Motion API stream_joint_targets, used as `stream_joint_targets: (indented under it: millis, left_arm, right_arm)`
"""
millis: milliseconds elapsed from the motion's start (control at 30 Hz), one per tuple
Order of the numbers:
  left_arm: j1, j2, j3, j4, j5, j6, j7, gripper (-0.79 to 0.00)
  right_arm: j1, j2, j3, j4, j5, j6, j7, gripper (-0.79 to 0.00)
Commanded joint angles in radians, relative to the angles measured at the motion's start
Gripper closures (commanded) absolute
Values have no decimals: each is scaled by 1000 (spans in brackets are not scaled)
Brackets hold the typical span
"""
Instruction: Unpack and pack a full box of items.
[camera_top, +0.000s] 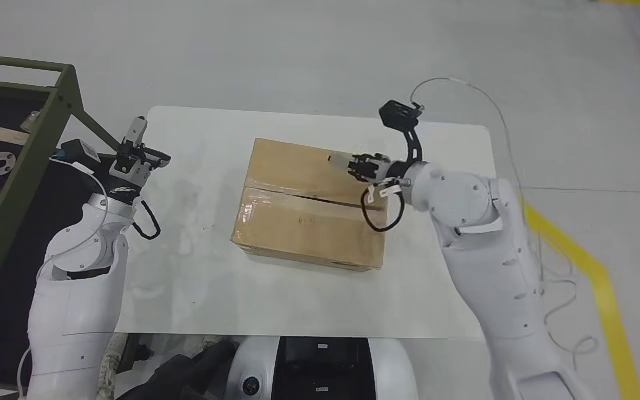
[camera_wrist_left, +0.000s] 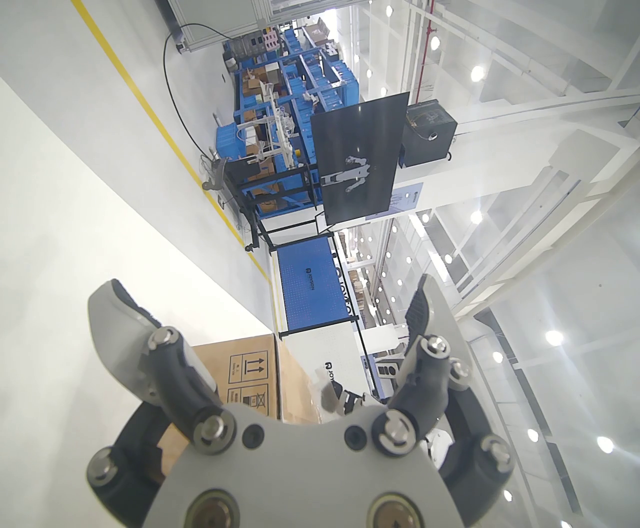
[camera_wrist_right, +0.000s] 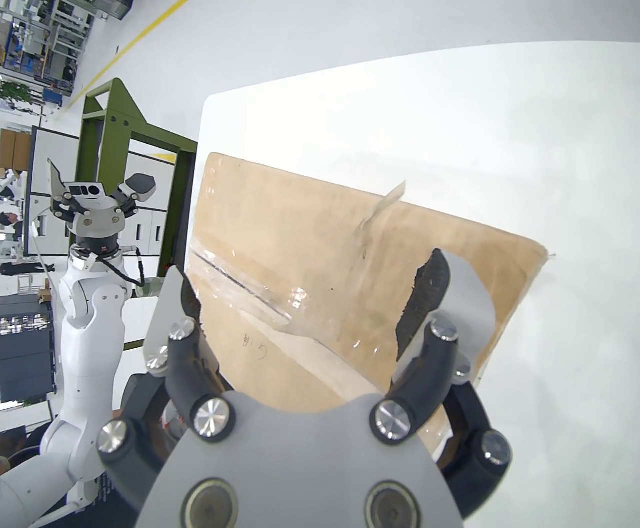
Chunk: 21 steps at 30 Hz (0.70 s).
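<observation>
Item under inspection: one cardboard box (camera_top: 310, 205), rectangular, plain brown, matte. It sits near the middle of the white, smooth, round-cornered bench (camera_top: 200, 290), set slightly askew to the bench edges. The top flaps are closed and meet at a central seam. Glossy clear tape (camera_wrist_right: 250, 295) runs along part of that seam, and a loose tape strip (camera_wrist_right: 385, 205) stands up from the top panel. Black handling symbols are printed on the side panel seen in the left wrist view (camera_wrist_left: 250, 370).

Right gripper (camera_top: 362, 167): positioned over the box top (camera_wrist_right: 280, 220), towards its far right edge. Its fingers are spread with nothing between them. The finger pads (camera_wrist_right: 425, 285) are dark and rough, backed by pale grey shells. Contact with the cardboard cannot be confirmed.

Left gripper (camera_top: 135, 150): raised over the left part of the bench, well apart from the box. Its fingers are spread wide and hold nothing (camera_wrist_left: 270, 295).

Surroundings: an olive-green metal frame (camera_top: 50, 110) stands just off the left end of the bench. A thin grey cable (camera_top: 470, 90) arcs above the right arm.
</observation>
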Motion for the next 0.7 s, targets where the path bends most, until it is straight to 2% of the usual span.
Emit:
stream_joint_targets:
  millis: [0,133,233,433,500,667]
  left_arm:
    - [0,0,0,0,0,0,0,-785]
    - [0,0,0,0,0,0,0,-785]
    - [0,0,0,0,0,0,0,-785]
    - [0,0,0,0,0,0,0,-785]
    - [0,0,0,0,0,0,0,-785]
    - [0,0,0,0,0,0,0,-785]
  right_arm:
    - [27,1,-2,35,5,0,27,-613]
    - [87,0,-11,104,35,-2,62,-619]
    - [118,-1,-23,136,46,0,70,-505]
    - [162,0,-51,181,20,28,99,-477]
    - [172,1,-56,190,16,37,106,-366]
    - [186,4,-65,201,6,51,121,-299]
